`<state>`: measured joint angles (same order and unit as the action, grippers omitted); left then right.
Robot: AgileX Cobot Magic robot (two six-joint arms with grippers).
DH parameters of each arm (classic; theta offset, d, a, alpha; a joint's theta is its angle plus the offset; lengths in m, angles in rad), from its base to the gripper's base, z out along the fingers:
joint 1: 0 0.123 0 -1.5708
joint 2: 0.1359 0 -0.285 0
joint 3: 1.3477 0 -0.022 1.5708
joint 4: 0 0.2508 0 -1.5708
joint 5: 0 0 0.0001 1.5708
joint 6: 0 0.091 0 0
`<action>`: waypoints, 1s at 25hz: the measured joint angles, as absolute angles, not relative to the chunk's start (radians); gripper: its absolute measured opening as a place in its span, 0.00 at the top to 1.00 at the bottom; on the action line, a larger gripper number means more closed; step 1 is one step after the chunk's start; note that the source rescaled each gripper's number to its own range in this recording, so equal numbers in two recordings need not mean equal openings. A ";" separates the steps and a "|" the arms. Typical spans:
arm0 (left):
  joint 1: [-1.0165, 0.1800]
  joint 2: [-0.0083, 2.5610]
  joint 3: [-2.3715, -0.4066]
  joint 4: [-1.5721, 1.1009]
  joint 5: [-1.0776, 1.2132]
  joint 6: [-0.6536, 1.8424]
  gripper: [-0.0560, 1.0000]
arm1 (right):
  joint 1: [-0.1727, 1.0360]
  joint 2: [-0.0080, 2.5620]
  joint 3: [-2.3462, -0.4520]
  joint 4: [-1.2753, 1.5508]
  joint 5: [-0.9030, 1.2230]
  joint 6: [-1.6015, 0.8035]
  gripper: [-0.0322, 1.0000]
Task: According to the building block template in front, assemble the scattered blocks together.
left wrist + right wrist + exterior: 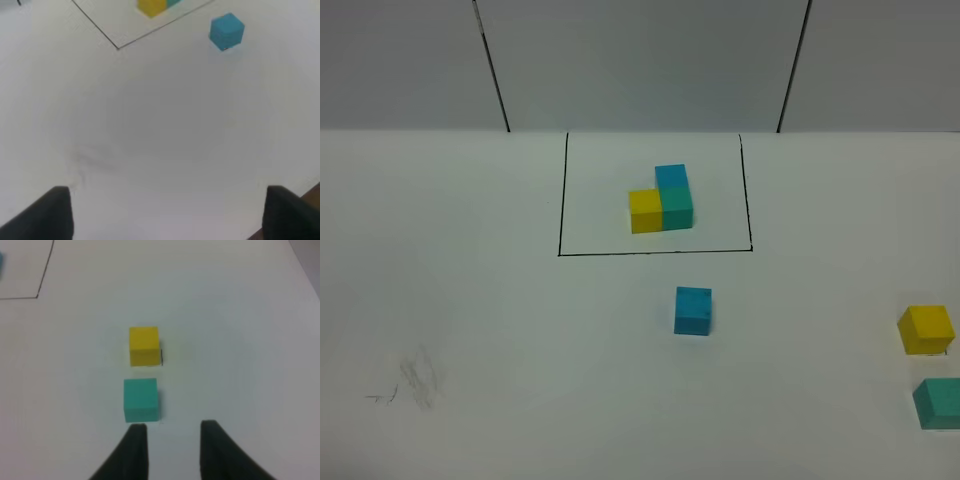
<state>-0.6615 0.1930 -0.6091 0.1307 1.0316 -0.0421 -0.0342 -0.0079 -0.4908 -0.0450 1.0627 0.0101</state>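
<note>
Inside the black-outlined rectangle (560, 200) at the far middle of the white table (470, 300) sits the L-shaped template cluster of yellow, teal-green and blue cubes (662, 200). The loose sky-blue cube (693, 310) lies just outside the rectangle's near line. The loose yellow cube (926, 330) and the loose teal-green cube (940, 402) sit near each other at the right edge, not touching. The left gripper (167, 200) is spread wide and empty over bare table. The right gripper (172, 427) is narrow and grips nothing, with the teal-green cube just ahead of it.
</note>
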 joint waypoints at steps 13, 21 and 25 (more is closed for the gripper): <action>-0.662 0.182 -0.534 0.067 1.006 -0.039 0.27 | -0.034 -0.008 -0.491 -0.045 1.063 0.010 0.97; -0.607 0.094 -0.534 0.066 1.006 -0.039 0.27 | -0.034 -0.008 -0.491 -0.045 1.063 0.010 0.97; -0.498 0.000 -0.534 0.068 1.009 -0.038 0.27 | -0.034 -0.008 -0.491 -0.045 1.063 0.010 0.97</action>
